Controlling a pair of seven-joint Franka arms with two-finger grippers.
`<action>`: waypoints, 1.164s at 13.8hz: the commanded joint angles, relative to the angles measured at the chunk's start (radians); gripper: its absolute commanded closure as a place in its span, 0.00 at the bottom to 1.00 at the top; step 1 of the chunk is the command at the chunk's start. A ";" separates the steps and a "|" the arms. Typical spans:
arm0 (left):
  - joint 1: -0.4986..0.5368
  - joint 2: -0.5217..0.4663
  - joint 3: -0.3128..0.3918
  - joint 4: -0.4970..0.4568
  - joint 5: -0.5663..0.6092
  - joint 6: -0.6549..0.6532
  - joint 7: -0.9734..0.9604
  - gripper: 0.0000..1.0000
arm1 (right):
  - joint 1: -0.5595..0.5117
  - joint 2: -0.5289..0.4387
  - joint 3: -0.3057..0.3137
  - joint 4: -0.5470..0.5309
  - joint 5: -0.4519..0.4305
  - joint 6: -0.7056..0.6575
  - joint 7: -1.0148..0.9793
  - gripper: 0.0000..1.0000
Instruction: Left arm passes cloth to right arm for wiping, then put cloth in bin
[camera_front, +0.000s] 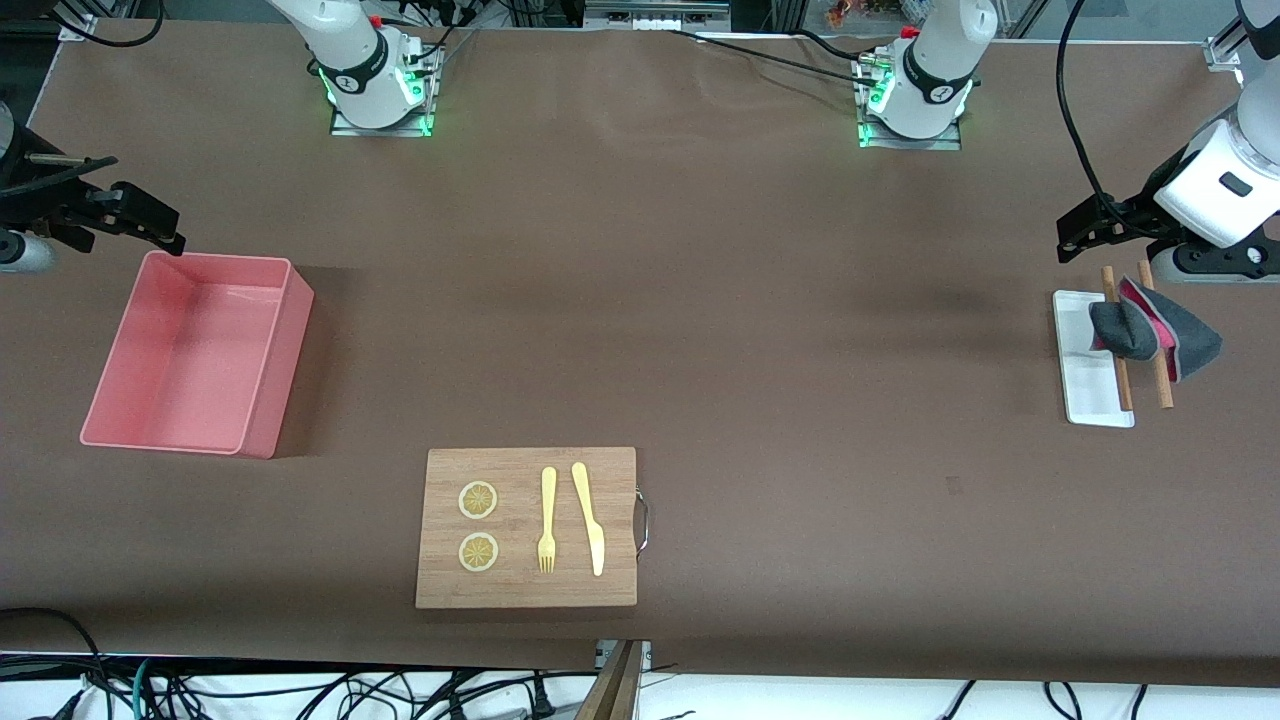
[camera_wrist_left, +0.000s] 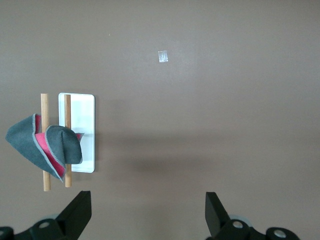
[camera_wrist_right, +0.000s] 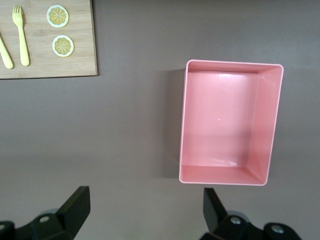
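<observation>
Nothing is done yet: the cloth (camera_front: 1150, 333) lies draped on sticks (camera_front: 1157, 350) near the bench's left-arm end, left gripper (camera_front: 1085, 233) spread above it, right gripper (camera_front: 150, 222) spread over the empty bin's (camera_front: 262, 385) edge
</observation>
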 joint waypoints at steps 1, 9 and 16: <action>0.003 -0.005 0.004 0.016 -0.011 -0.025 0.003 0.00 | -0.009 0.014 0.005 0.028 -0.002 -0.008 -0.022 0.00; 0.000 -0.002 -0.003 0.019 -0.010 -0.091 -0.002 0.00 | -0.009 0.014 0.005 0.028 -0.002 -0.008 -0.024 0.00; 0.004 0.017 -0.005 0.015 -0.008 -0.119 0.003 0.00 | -0.009 0.014 0.005 0.028 -0.002 -0.009 -0.019 0.00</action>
